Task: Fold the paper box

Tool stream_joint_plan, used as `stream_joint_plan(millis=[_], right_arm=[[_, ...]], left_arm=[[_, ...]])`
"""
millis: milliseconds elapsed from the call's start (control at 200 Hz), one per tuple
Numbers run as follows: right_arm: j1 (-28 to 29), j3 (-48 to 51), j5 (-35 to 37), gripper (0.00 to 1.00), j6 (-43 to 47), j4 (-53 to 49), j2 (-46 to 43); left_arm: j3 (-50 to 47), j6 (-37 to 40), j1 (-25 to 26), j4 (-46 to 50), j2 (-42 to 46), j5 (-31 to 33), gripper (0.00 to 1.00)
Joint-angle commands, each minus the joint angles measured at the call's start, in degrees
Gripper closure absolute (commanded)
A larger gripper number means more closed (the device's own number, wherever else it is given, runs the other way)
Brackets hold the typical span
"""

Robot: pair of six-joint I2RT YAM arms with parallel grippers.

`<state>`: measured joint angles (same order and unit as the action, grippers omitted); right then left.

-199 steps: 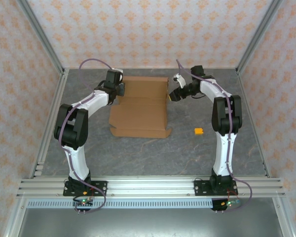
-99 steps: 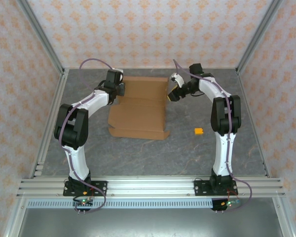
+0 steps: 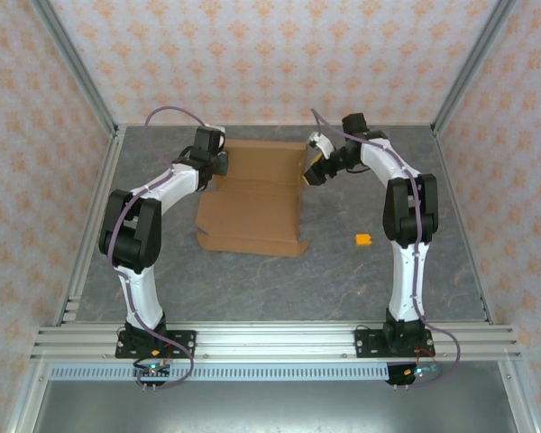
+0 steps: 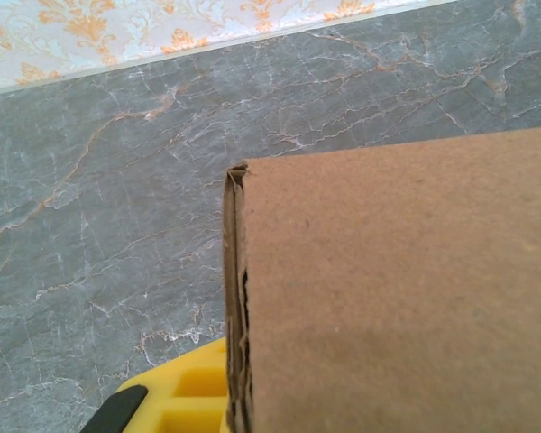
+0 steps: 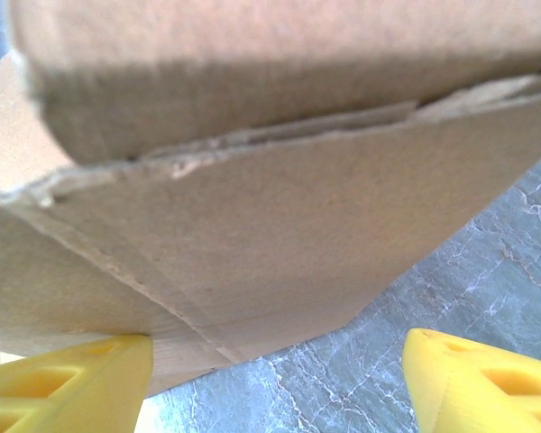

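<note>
The paper box (image 3: 257, 203) is a brown cardboard sheet lying at the back middle of the table, with its far panel partly raised. My left gripper (image 3: 219, 163) is at the box's far left corner, shut on a doubled cardboard edge (image 4: 236, 298). One yellow finger (image 4: 176, 397) shows beside that edge, and the other is hidden behind the cardboard. My right gripper (image 3: 312, 169) is open at the box's far right side. Its yellow fingers (image 5: 63, 383) stand wide apart, just below a sloping flap (image 5: 252, 244) and not gripping it.
A tiny orange block (image 3: 363, 240) lies on the grey marble table (image 3: 279, 280), to the right of the box and in front of the right arm. Aluminium frame posts and patterned walls close in the left, right and back sides.
My right gripper has opened wider and moved a little left and back toward the box's right edge. The box's near edge has shifted slightly left. The left gripper has stayed put.
</note>
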<state>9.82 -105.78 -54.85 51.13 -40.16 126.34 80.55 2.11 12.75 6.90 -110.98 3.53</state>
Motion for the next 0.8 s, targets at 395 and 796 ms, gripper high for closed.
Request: stream_joint_plan(millis=[395,796], right_arm=[[3.97,-5.31,-0.41,0.17,-2.01,1.7,1.71],[4.15,-3.71,2.06,0.2,-13.09,9.2,0.49]], left_arm=[[1.09,2.68,1.48,2.46,-1.16,-0.05,1.0],[1.01,2.72,1.59,2.46,-1.08,-0.03,1.0]])
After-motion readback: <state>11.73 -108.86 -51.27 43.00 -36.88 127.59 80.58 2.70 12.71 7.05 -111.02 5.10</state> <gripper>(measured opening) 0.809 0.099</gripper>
